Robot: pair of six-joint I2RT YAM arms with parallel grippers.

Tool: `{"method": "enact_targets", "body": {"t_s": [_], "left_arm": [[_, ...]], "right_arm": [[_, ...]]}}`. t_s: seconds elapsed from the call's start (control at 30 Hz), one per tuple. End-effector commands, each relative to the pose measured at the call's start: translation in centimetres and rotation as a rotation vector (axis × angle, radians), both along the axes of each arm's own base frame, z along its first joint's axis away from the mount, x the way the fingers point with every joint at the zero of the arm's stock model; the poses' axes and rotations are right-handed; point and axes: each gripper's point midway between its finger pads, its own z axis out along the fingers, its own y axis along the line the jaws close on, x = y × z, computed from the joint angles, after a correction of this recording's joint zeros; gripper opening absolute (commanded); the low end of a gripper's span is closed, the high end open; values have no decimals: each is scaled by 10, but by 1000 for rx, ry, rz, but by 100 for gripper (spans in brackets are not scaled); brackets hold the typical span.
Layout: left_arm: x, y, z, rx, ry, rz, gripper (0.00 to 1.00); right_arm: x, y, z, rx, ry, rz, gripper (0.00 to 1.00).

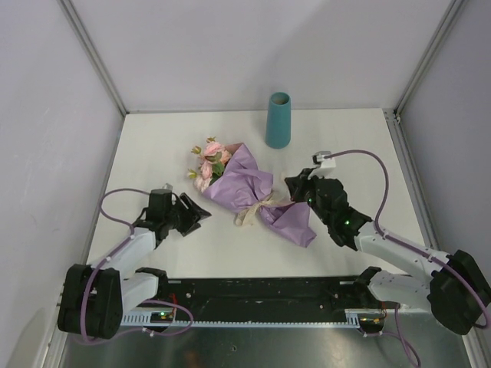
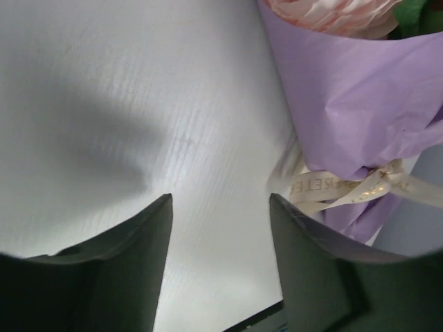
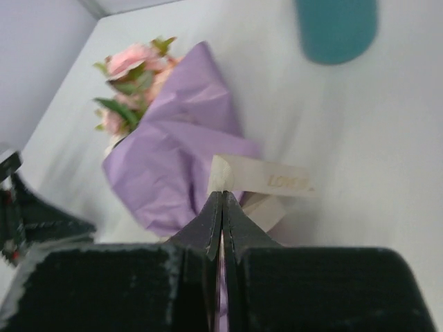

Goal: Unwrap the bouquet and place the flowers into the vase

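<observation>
Bouquet: lies flat, centre, wrapped and tied; vase stands upright beyond.
Right gripper: we judge its closed tips pinch the ribbon, for untying.
Left gripper: fingers apart, empty, beside the knot.

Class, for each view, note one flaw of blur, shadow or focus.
Top view: sharp, with even light on the table. Left wrist: rose blurred at the top edge, broad soft shadow on the table. Right wrist: vase blurred and cut off, flowers soft.

My right camera clips the blurred vase at the top; the ribbon's end sticks out past my right fingertips. Paper hides the stems.
</observation>
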Motion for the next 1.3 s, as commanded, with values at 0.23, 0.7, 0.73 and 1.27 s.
{"method": "enact_targets", "body": {"t_s": [0.23,0.7,0.73,1.27], "left_arm": [[39,-37,69,-5,-302,-68,87],[74,-77,40,-7,-266,-91,81],[75,-79,37,-11,-254,-92,79],[71,-69,18,45,-144,-83,0]], "right_arm": [[-33,40,30,91,-67,163,0],[-44,33,16,74,-33,174,0],[-45,31,14,70,-29,169,0],[6,-96,32,155,-20,-347,0]]}}
